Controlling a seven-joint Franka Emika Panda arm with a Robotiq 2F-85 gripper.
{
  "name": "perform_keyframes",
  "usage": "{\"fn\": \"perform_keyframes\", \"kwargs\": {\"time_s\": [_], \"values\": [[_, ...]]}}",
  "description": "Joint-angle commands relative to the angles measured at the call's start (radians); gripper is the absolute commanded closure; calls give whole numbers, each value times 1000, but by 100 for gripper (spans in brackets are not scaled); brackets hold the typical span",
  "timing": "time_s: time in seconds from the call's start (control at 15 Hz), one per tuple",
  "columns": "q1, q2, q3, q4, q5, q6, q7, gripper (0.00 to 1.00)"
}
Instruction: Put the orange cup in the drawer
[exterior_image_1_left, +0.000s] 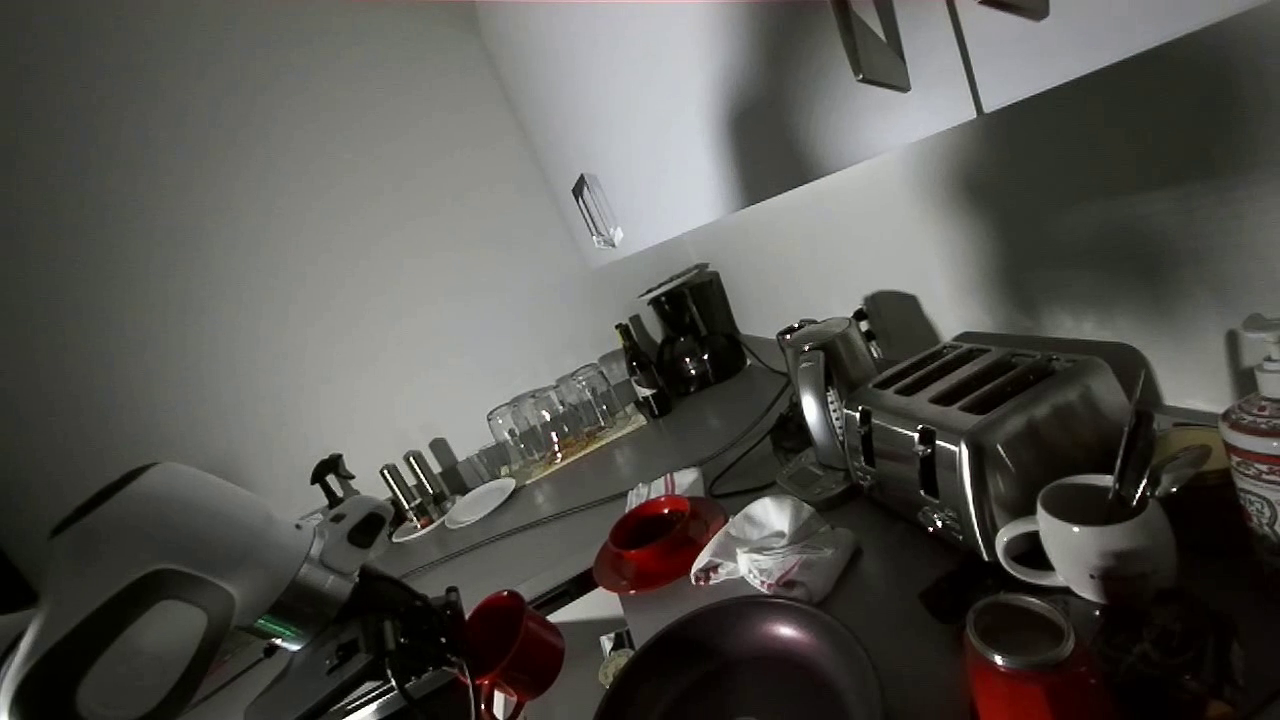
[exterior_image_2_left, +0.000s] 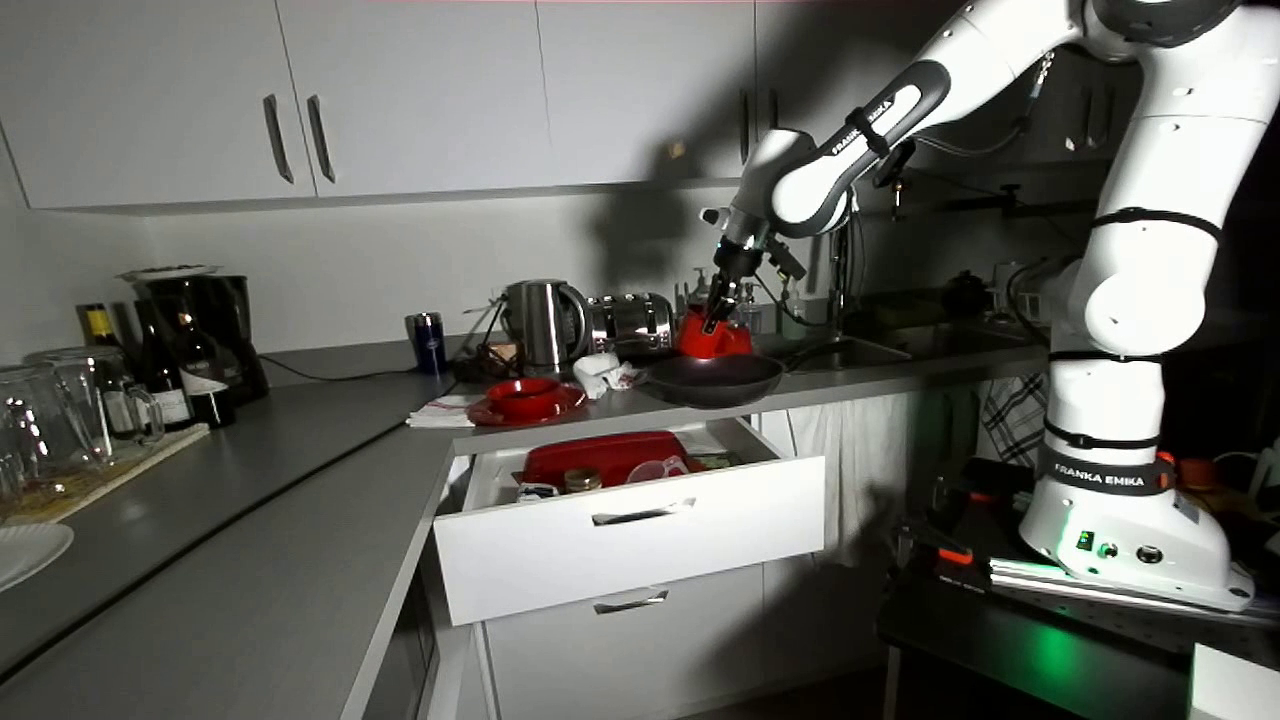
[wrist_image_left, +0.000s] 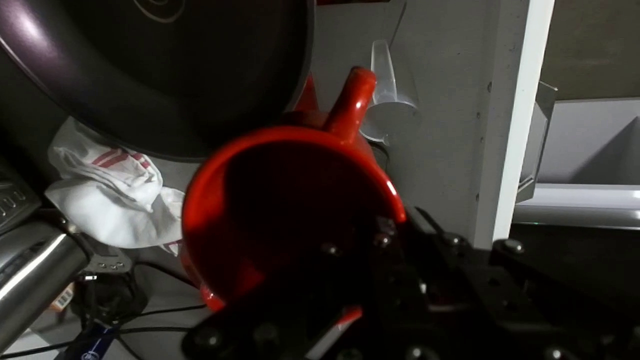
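The orange cup, glossy red-orange, shows large in the wrist view (wrist_image_left: 215, 200) with its mouth facing the camera. It also shows in both exterior views (exterior_image_1_left: 520, 650) (exterior_image_2_left: 700, 338). My gripper (wrist_image_left: 402, 220) is shut on the cup's wall, one finger inside the rim and one outside. The gripper also shows in both exterior views (exterior_image_1_left: 458, 635) (exterior_image_2_left: 714, 315). The white drawer (exterior_image_2_left: 640, 535) is pulled open below the counter and holds a red tray, a jar and a clear plastic cup. Its inside shows beside the cup in the wrist view (wrist_image_left: 445, 135).
A dark frying pan (exterior_image_2_left: 712, 385) sits at the counter edge, close to the held cup (wrist_image_left: 210, 75) in the wrist view. A red bowl on a red plate (exterior_image_2_left: 525, 400), a crumpled towel (exterior_image_1_left: 775, 550), a kettle (exterior_image_2_left: 540, 320) and a toaster (exterior_image_1_left: 1000, 430) stand on the counter.
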Motion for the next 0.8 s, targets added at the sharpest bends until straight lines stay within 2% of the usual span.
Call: {"fn": "perform_keyframes", "kwargs": {"time_s": [0.0,0.47,0.73], "values": [[-8,0,9,1,1,0,-1,92],[-8,0,9,1,1,0,-2,92],[18,42,-1,19,46,-10,-59,93]]}}
